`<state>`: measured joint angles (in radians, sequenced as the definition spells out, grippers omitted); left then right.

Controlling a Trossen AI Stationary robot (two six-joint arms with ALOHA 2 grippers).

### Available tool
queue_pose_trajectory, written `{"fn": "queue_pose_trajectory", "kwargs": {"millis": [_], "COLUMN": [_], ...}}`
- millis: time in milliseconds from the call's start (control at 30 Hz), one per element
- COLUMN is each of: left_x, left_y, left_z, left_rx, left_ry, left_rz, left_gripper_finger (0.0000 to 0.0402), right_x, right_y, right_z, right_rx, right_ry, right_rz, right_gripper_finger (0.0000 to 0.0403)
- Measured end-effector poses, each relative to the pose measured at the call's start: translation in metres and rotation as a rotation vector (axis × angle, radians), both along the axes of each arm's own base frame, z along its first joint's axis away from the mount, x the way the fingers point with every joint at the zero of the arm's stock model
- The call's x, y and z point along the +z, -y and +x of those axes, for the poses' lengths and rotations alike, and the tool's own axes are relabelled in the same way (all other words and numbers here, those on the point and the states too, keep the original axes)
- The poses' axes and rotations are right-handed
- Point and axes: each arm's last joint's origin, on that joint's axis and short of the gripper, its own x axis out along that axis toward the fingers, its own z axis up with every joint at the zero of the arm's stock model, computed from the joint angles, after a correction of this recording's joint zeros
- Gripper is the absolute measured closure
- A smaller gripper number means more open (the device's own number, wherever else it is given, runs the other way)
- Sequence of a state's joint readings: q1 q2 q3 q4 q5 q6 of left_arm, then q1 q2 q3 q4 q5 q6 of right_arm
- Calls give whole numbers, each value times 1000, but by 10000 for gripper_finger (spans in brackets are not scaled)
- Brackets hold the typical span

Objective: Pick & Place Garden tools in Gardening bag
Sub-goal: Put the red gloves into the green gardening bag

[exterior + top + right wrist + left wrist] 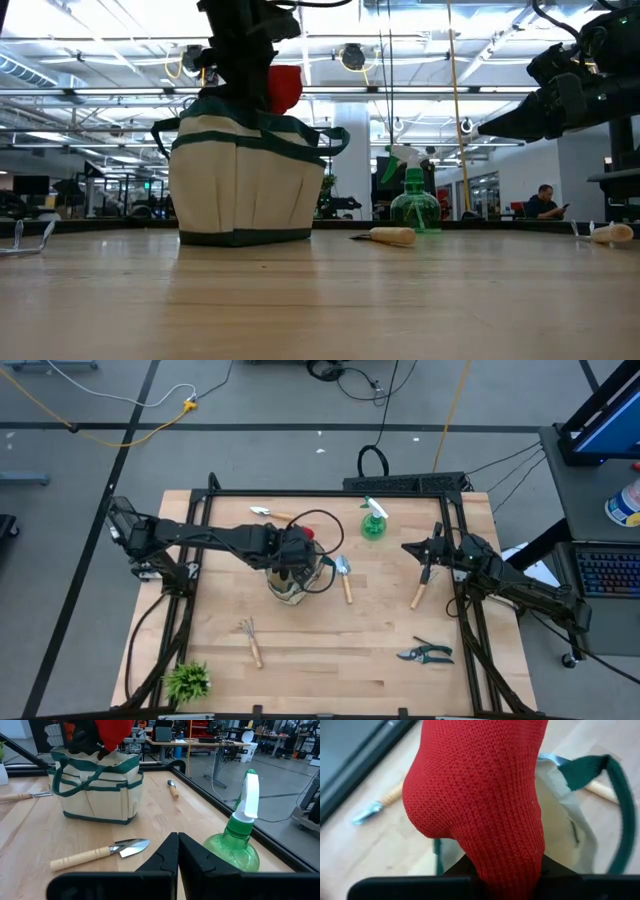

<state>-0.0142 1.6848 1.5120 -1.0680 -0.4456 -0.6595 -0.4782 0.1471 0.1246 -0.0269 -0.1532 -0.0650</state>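
We are at the drop: the left gripper [293,552] hangs over the bag [290,582] at centre of the overhead frame, clenched on the red glove [480,795]. In the left wrist picture the glove fills the middle, pinched at the bottom edge between the dark fingers, with the bag's pale mouth and green handle open to the right of it. We judge the next move calls for a little lowering, then a release, so the glove falls inside rather than draping over the rim.

The right gripper [177,851] waits at centre right of the overhead frame, fingers pressed together and empty.

The table-level picture gives us height: the glove [285,88] sits above the bag's [245,180] rim, not yet in. The overhead misses that, but it alone maps what is left: trowel [344,572] just right of the bag, rake [250,638] lower left, shears [425,653] lower right, spray bottle [374,522] upper centre.
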Motion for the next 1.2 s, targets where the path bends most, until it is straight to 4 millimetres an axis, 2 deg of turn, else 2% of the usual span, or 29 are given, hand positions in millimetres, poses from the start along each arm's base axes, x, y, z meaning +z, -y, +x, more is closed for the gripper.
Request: {"fn": "queue_pose_trajectory", "kwargs": {"millis": [200,367,533,700,900,1200], "left_x": [0,0,-7,-21,-25,-25], "left_y": [-5,2,12,14,15,15], "left_z": [1,3,8,14,16,15], "left_rx": [-11,-19,-41,-43,-58,-85], "left_ry": [-2,16,5,-44,-58,-75], "left_rz": [17,1,-17,-21,-38,-73], "left_gripper_finger": [350,350,350,350,349,286], "right_x": [0,0,0,0,0,0], "right_y": [0,0,0,0,0,0], "right_z": [0,0,0,0,0,0], "right_rx": [0,0,0,0,0,1], "right_ry": [0,0,0,0,1,0], "right_rz": [0,0,0,0,0,0], "right_gripper_finger": [403,403,403,403,403,403]}}
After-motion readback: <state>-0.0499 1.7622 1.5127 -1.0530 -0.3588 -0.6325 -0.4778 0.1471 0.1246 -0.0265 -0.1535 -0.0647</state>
